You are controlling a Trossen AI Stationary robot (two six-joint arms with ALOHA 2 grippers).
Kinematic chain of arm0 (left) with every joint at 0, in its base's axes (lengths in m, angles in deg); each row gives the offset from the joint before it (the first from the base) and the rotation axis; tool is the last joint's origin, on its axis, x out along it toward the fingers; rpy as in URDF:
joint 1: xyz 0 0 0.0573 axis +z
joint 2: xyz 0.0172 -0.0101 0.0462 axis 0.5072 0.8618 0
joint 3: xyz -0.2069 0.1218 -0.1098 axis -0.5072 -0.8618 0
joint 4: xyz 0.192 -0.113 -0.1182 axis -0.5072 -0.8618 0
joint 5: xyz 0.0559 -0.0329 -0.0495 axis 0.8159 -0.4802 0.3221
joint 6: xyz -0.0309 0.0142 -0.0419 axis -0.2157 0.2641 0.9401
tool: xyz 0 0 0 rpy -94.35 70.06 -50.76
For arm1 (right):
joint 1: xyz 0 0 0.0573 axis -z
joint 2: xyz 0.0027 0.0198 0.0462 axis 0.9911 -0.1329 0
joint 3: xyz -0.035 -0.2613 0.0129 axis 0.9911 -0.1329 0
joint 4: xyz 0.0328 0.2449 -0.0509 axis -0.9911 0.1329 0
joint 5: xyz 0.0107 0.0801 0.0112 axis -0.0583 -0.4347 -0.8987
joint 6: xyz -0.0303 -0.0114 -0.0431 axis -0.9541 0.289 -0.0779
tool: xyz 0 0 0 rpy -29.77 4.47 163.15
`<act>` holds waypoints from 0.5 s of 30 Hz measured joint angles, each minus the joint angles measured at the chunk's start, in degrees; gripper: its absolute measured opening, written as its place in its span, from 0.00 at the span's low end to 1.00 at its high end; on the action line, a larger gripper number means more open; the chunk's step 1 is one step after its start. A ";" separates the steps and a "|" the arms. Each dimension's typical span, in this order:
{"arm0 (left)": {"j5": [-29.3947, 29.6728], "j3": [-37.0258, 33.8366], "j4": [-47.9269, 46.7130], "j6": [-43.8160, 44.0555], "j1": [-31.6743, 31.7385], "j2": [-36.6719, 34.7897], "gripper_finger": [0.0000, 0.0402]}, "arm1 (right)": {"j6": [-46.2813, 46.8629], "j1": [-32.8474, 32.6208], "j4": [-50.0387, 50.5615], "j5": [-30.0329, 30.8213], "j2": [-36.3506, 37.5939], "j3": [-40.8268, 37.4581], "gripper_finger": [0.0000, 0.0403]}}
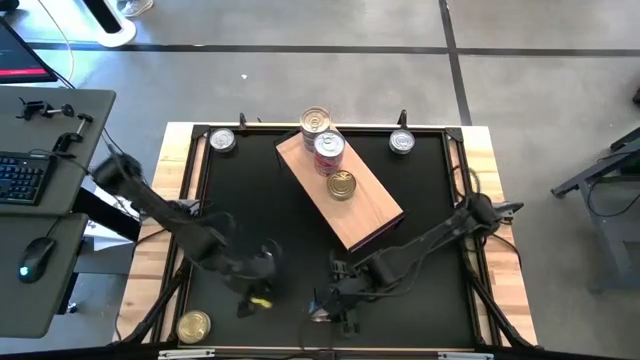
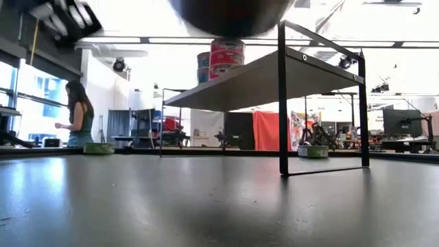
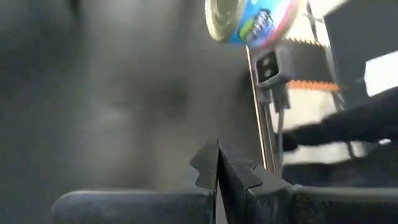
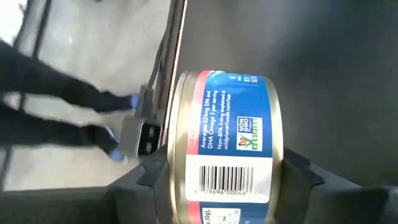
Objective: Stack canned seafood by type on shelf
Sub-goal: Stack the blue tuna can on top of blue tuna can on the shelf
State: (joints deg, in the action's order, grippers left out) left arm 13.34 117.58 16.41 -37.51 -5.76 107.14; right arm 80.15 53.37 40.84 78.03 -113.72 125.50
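Observation:
The shelf (image 1: 362,212) is a light-brown wooden board on black legs, slanting across the table's middle. Five tins rest on its far end: two stacks of two and a single gold one (image 1: 342,185). A blue-labelled tin (image 4: 225,143) is in my right gripper (image 1: 322,310), which is shut on it near the table's front edge. My left gripper (image 3: 217,167) is shut on nothing, left of the right gripper (image 1: 256,292). A gold-lidded tin (image 1: 193,325) lies at the near left corner. My right gripper pinches the blue-labelled tin between its two fingers, one finger (image 4: 149,180) on one flat end and the other on the opposite flat end (image 4: 281,163). The fingers slant down from the right. The tin lies on its side in the hold, barcode toward the wrist camera, lifted clear (image 2: 232,14).
Single silver tins stand at the table's far left (image 1: 222,140) and far right (image 1: 402,142). A raised black frame (image 1: 455,200) runs round the table. A desk with keyboard and mouse (image 1: 30,190) stands to the left. A person (image 2: 77,113) stands in the room beyond.

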 joint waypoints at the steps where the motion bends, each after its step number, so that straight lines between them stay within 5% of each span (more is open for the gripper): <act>1: 2.70 0.04 -2.74 -0.02 -0.61 -3.09 0.00 | -1.26 0.00 3.09 0.52 0.67 1.66 0.43; 8: 29.40 0.04 -12.11 -0.51 -5.16 -19.31 0.00 | -5.62 1.94 13.17 11.17 6.94 9.25 0.43; 15: 33.17 0.04 -12.44 -1.81 -5.56 -23.42 0.00 | -3.82 8.63 7.64 18.48 14.14 9.12 0.43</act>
State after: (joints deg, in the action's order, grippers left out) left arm 46.51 117.62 3.97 -39.32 -11.32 83.72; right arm 76.34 62.00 48.48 96.51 -99.58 134.62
